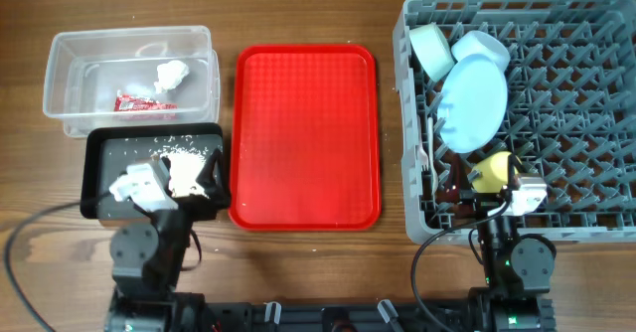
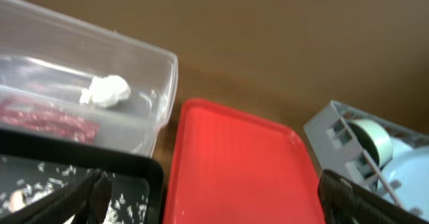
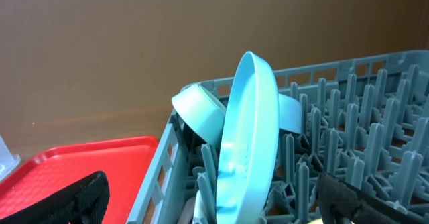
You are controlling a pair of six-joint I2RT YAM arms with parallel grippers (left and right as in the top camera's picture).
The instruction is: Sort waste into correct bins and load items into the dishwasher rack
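Note:
The clear tub (image 1: 60,83) holds the red-and-white wrapper (image 1: 131,101) and the white tissue (image 1: 171,73); both also show in the left wrist view, the wrapper (image 2: 47,120) and the tissue (image 2: 106,91). The black tray (image 1: 109,143) holds pale food scraps (image 1: 184,163). My left gripper (image 1: 189,178) is open and empty above it (image 2: 214,204). The grey rack (image 1: 586,123) holds the mint bowl (image 1: 432,50), blue bowl (image 1: 481,52), upright blue plate (image 1: 474,103), yellow cup (image 1: 491,169) and a white fork (image 1: 425,153). My right gripper (image 1: 502,181) is open over the rack's front, by the cup (image 3: 221,204).
The flat red tray (image 1: 305,133) lies between the bins and the rack, with nothing on it. The rack's right half has bare pegs (image 1: 586,74). Cables run along the table's front edge near both arm bases.

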